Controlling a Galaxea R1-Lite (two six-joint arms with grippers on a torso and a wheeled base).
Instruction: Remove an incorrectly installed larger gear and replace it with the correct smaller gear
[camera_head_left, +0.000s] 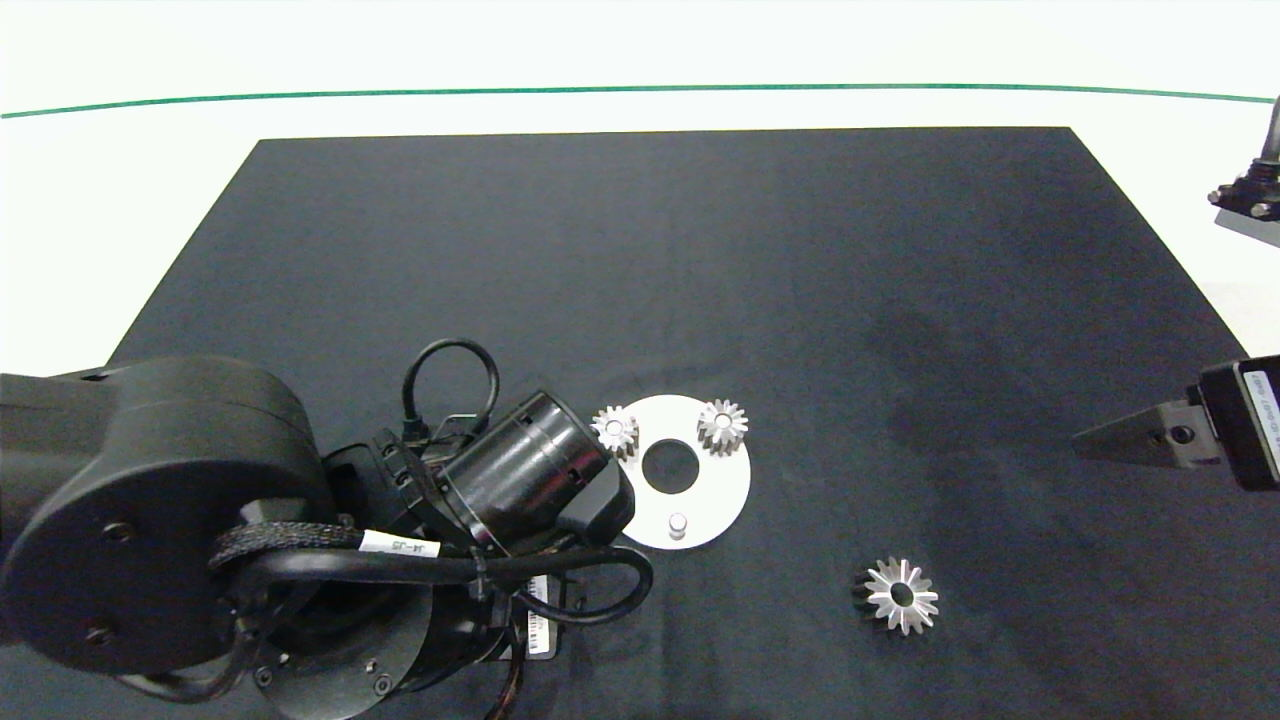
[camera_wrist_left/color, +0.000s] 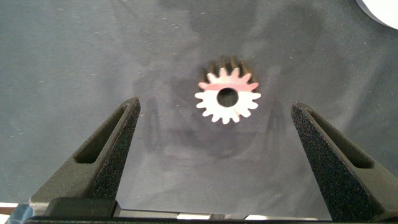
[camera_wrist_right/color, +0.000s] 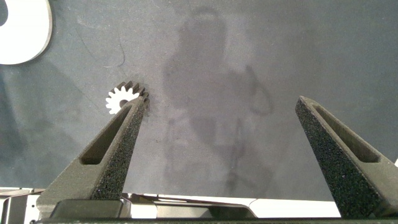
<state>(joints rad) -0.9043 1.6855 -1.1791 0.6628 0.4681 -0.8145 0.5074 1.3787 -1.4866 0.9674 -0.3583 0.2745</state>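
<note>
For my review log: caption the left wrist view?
Open left tool hovers over a small gear lying flat on the dark mat.

A small silver gear (camera_wrist_left/color: 227, 96) with short blunt teeth and a round centre bore lies flat on the dark mat (camera_wrist_left/color: 74, 56). The left gripper (camera_wrist_left/color: 227, 155) hangs over the mat with its two grey fingers (camera_wrist_left/color: 115, 146) spread wide, one to either side of the gear and well apart from it. A white curved edge (camera_wrist_left/color: 382, 12) shows beyond the gear.
</note>
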